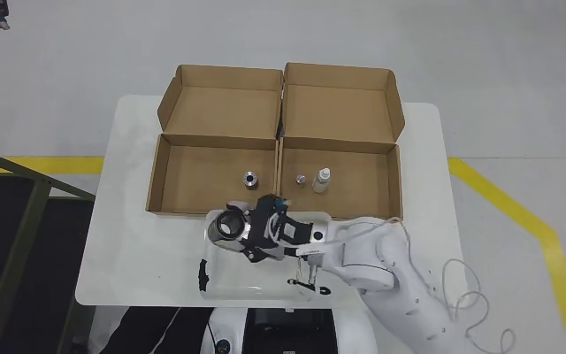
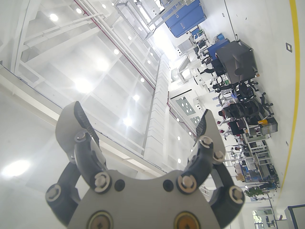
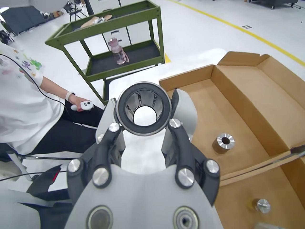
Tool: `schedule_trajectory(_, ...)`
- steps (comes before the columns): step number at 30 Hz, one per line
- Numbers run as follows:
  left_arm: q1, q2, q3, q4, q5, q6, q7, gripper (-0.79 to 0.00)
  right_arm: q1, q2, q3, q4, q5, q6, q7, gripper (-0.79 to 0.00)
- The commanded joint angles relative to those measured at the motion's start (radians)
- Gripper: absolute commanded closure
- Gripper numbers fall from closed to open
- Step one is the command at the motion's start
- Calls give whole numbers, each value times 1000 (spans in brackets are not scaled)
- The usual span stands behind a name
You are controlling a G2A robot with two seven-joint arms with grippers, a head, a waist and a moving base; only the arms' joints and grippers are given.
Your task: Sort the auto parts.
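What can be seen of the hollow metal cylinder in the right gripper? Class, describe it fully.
The hollow metal cylinder is a short tube, open straight through. It has a bright silver bore with rows of small marks along it and a dark ring around the facing end. The right gripper is shut on it, clamping it from both sides, and this is the only contact seen. It is held over the white table, just in front of a cardboard box.

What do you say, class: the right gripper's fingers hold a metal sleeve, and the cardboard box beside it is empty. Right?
Not quite. The right gripper does hold the metal sleeve, but the cardboard box beside it is not empty: the right wrist view shows a small metal cylinder in it.
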Motion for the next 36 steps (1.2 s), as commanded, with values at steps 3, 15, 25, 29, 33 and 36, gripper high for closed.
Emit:
schedule_trajectory(3, 0, 0, 0, 0, 0, 0, 0, -785, 12, 1, 13, -6, 42, -35, -60, 0)
schedule_trajectory(15, 0, 0, 0, 0, 0, 0, 0, -785, 27, -1, 75, -51, 85, -35, -259, 0)
schedule_trajectory(25, 0, 0, 0, 0, 0, 0, 0, -785, 41, -6, 90, -52, 75, -14, -373, 0)
schedule_trajectory(29, 0, 0, 0, 0, 0, 0, 0, -785, 57, -8, 79, -32, 47, 8, -355, 0)
schedule_trajectory(33, 0, 0, 0, 0, 0, 0, 0, -785, 87, -14, 43, 27, 28, 36, -319, 0)
schedule_trajectory(36, 0, 0, 0, 0, 0, 0, 0, -785, 112, -20, 18, 76, 33, 46, -310, 0)
